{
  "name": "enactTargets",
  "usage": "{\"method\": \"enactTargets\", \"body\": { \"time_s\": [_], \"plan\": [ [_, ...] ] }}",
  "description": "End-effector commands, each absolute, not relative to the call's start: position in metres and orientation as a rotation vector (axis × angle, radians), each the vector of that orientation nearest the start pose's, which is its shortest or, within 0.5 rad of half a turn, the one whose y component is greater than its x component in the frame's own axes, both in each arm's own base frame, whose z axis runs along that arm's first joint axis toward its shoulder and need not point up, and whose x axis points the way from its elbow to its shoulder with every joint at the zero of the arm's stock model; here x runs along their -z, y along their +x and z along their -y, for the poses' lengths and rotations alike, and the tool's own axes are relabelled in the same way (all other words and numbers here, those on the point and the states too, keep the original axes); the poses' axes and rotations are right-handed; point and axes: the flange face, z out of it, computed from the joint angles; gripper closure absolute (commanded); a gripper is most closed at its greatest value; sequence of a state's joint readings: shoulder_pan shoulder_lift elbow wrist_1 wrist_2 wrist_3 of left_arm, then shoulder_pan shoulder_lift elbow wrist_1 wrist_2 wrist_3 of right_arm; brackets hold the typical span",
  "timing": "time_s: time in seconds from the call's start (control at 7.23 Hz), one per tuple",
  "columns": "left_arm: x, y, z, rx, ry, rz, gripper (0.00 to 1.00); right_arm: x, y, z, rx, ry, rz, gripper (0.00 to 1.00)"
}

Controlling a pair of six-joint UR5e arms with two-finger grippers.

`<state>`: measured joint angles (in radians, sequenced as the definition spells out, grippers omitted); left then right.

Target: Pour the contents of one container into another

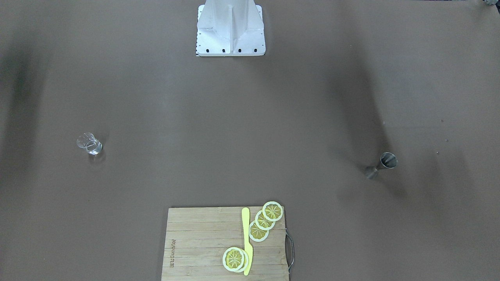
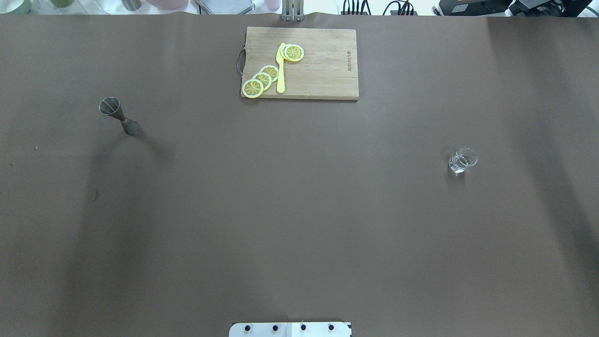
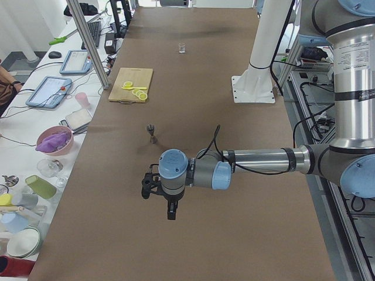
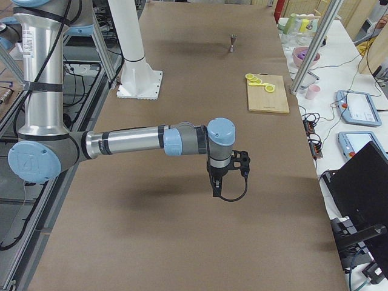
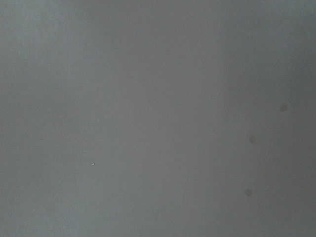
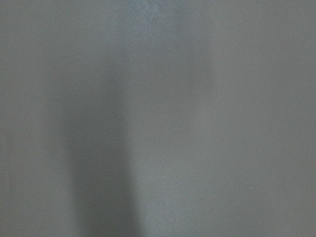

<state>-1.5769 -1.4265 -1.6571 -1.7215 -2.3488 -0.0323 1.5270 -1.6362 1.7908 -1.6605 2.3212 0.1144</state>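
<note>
The small clear glass cup (image 2: 462,160) stands upright on the brown table's right half, also seen as the cup (image 1: 89,143) in the front-facing view. On the left half stands the grey steel jigger (image 2: 119,116), upright, an hourglass shape, and the same jigger (image 1: 381,165) shows from the front. My left gripper (image 3: 170,213) hangs over the table short of the jigger (image 3: 152,133); it shows only from the side, so I cannot tell its state. The same holds for my right gripper (image 4: 216,193). Both wrist views show only bare table.
A wooden cutting board (image 2: 323,65) with lemon slices (image 2: 262,79) and a yellow knife (image 2: 280,70) lies at the table's far middle edge. The robot's white base (image 1: 230,31) stands at the near edge. Bowls, cups and tablets crowd the side bench (image 3: 53,140).
</note>
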Motion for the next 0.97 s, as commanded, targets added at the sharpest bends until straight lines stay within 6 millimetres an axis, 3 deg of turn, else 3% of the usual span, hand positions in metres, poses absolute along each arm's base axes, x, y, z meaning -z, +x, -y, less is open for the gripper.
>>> {"method": "enactTargets", "body": {
  "time_s": [0.0, 0.55, 0.69, 0.83],
  "plan": [
    [-0.668, -0.066, 0.435, -0.002, 0.079, -0.774, 0.02, -0.597, 0.05, 0.461, -0.061, -0.015, 0.756, 0.0],
    [-0.667, -0.065, 0.433, -0.003, 0.076, -0.778, 0.02, -0.59, 0.058, 0.465, -0.067, 0.011, 0.742, 0.0],
    [-0.666, -0.066, 0.433, -0.002, 0.078, -0.78, 0.02, -0.596, 0.055, 0.467, -0.049, 0.012, 0.708, 0.0],
    [-0.666, -0.066, 0.433, -0.003, 0.08, -0.78, 0.02, -0.588, 0.042, 0.469, -0.009, 0.023, 0.674, 0.0]
  ]
}}
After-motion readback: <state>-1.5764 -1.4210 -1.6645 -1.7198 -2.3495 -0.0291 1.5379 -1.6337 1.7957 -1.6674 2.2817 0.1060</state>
